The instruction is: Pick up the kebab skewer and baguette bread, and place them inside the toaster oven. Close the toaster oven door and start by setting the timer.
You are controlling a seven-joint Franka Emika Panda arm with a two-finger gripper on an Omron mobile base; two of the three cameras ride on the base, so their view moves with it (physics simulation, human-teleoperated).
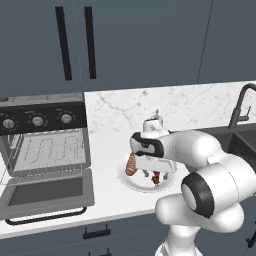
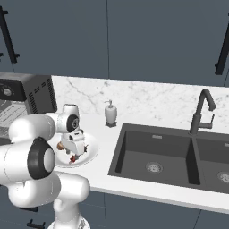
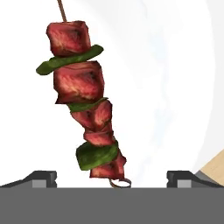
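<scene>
wide-open two-finger gripper (image 3: 112, 177) poised over the thin stick of red meat chunks and green pepper, the kebab skewer (image 3: 85, 105), on the round white plate (image 1: 131, 183) near the bench's front edge. skewer pickup in hand, judged; next calls for lowering and closing on it.

a: kebab skewer (image 3: 87, 109), thin wood stick, meat chunks glossy red, a bit rough; green bits smooth. plate (image 3: 175, 65) plain glossy white.
b: toaster oven (image 1: 44, 150), matt black/grey w/ wire metal rack, dark glass in the door (image 1: 46, 192). backsplash (image 1: 165, 106) looks like veined marble, polished.
</scene>
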